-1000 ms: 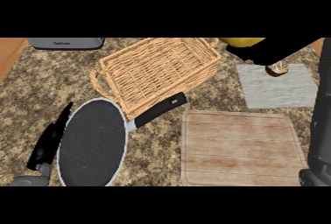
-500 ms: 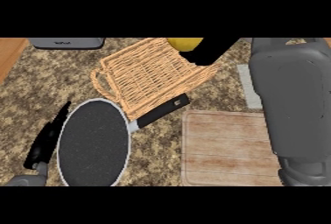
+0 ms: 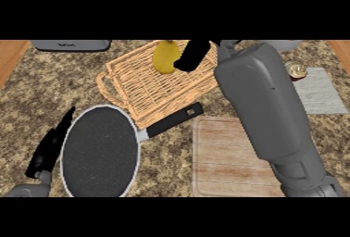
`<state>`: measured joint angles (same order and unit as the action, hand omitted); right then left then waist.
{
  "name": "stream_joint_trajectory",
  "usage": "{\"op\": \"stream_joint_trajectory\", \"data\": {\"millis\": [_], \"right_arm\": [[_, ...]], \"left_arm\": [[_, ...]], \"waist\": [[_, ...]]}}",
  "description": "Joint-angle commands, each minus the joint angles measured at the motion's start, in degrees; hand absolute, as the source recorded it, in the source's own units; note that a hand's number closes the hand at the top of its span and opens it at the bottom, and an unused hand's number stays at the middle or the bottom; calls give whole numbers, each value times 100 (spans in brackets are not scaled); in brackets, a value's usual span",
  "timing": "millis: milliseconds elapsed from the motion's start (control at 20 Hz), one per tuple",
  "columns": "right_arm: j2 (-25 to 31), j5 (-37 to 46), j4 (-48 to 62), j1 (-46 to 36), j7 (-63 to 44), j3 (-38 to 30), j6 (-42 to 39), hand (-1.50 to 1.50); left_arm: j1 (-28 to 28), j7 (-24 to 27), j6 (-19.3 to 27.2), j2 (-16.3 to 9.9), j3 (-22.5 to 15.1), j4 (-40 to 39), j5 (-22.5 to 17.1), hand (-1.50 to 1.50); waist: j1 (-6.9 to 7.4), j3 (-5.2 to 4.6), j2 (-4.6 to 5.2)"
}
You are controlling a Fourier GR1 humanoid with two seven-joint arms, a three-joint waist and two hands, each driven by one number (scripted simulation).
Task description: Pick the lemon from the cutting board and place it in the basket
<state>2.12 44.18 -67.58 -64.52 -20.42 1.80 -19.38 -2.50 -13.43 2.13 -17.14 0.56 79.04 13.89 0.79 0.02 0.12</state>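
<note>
One lemon (image 3: 164, 56) against right hand (image 3: 193, 54) fingers, over basket (image 3: 153, 88)

A kitchen: speckled granite counter (image 3: 41, 99) bearing a frying pan (image 3: 99, 157), wooden cutting board (image 3: 229, 159) and wicker basket (image 3: 147, 85)

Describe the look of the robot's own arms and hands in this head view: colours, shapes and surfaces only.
The right forearm is a broad, smooth grey casing with rounded edges, narrowing into a jointed grey segment near the lower edge. Its robot hand is black and slim. The left robot hand is also black, with long thin fingers, on a grey wrist. No cables or markings show.
</note>
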Motion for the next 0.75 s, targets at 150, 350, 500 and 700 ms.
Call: {"op": "stream_joint_trajectory", "data": {"millis": [150,350,500,700], "right_arm": [[-207,-45,1008,-55,633,-16,1337,-150],[-210,-489,714,-76,15,-181,2004,-150],[-122,-579,904,-134,122,-943,2098,-150],[316,-799,930,41,-82,-1427,2135,-150]], "left_arm": [[154,123,-167,-56,101,56,-38,0],[190,-96,23,120,-38,265,137,0],[-26,-345,106,261,-101,218,213,0],[203,-64,-25,115,42,200,106,0]], "waist": [[54,-4,16],[55,-2,-6],[-10,0,4],[-40,-1,-7]]}}
